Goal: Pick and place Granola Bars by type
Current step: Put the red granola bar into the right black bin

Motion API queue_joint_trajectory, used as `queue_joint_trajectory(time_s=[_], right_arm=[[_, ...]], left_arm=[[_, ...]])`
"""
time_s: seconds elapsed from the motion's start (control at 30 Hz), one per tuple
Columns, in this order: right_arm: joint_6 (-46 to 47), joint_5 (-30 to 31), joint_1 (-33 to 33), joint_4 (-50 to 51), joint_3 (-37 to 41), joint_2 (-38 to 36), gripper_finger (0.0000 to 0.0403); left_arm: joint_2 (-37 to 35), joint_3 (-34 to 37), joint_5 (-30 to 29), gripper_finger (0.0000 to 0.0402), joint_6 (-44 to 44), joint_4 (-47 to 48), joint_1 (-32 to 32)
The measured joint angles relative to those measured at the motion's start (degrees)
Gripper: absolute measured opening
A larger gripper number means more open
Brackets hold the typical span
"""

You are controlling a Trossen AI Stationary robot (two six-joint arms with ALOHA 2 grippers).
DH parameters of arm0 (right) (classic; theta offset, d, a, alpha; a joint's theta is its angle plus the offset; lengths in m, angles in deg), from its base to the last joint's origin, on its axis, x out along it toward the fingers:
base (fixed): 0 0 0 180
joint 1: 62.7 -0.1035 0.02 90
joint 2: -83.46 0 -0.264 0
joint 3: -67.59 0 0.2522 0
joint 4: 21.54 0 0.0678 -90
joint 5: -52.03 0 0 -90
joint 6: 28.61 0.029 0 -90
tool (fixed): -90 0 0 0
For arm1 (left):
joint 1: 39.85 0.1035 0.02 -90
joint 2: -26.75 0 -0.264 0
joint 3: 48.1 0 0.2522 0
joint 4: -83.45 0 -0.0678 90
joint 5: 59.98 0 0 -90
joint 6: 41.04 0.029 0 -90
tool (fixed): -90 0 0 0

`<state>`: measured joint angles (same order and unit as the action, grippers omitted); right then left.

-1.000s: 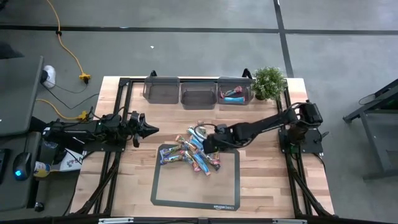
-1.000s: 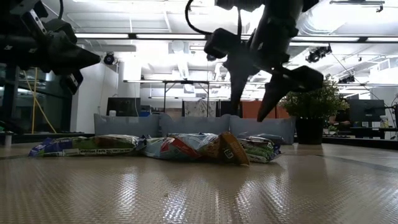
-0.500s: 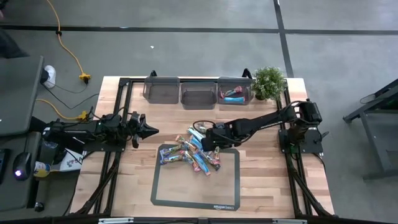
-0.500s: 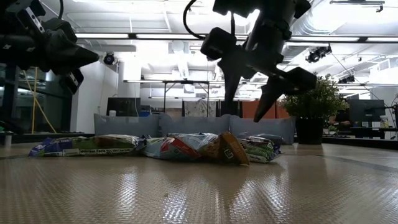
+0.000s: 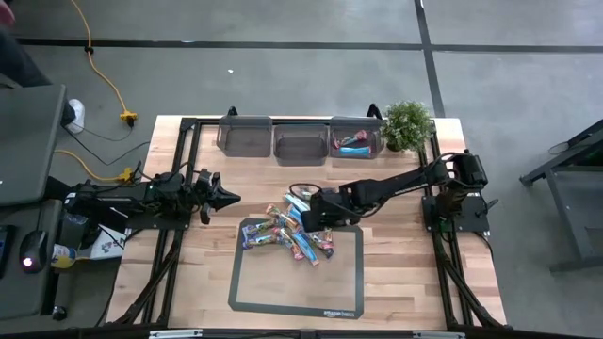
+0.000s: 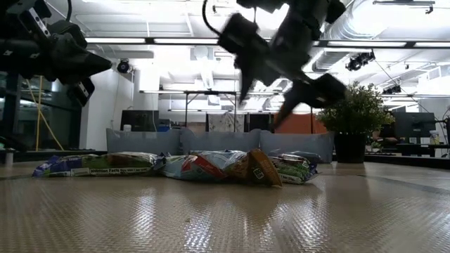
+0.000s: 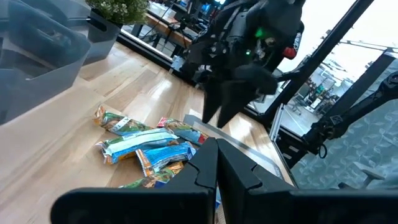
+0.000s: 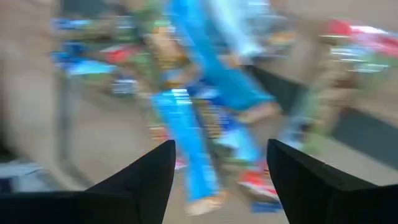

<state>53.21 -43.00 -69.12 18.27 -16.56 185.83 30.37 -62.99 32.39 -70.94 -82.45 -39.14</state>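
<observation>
Several granola bars (image 5: pixel 290 233) in blue, pink and multicolour wrappers lie in a loose pile, some overlapping, partly on a dark mat (image 5: pixel 297 282). They also show in the low view (image 6: pixel 190 167) and the left wrist view (image 7: pixel 146 149). My right gripper (image 5: pixel 307 213) hangs open above the pile's far right part, slanting down, with nothing between its fingers (image 8: pixel 149 180). It is clear of the bars in the low view (image 6: pixel 267 105). My left gripper (image 5: pixel 229 197) waits shut and level at the table's left, its tips (image 7: pixel 214 163) pointing at the pile.
Three clear grey bins stand along the far edge: left (image 5: pixel 244 135), middle (image 5: pixel 300 143), and right (image 5: pixel 355 141), which holds some bars. A potted plant (image 5: pixel 407 124) stands at the far right corner. Bare wood lies left and right of the mat.
My right gripper has tipped and turned above the pile, staying open. Its fingertips have swung upward and a little toward the table's left. The bars have not moved.
</observation>
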Motion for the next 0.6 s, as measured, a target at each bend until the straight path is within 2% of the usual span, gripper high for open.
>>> queue_joint_trajectory(time_s=[0.2,0.33,0.47,0.6], right_arm=[[-2.49,-0.20,0.48,-12.20,-0.37,0.03,0.0236],[-6.75,0.17,0.47,-9.22,-6.84,2.08,0.0236],[-12.04,0.59,0.42,1.77,-22.50,9.63,0.0236],[-13.36,1.60,0.46,25.96,-40.52,18.62,0.0236]], left_arm=[[0.01,0.00,0.00,0.0001,0.01,0.00,0.01],[0.02,0.00,0.00,0.0001,0.03,0.00,0.01],[0.01,0.00,0.03,0.0001,0.03,0.01,0.01],[0.00,0.00,0.29,0.0001,0.03,-0.04,0.02]])
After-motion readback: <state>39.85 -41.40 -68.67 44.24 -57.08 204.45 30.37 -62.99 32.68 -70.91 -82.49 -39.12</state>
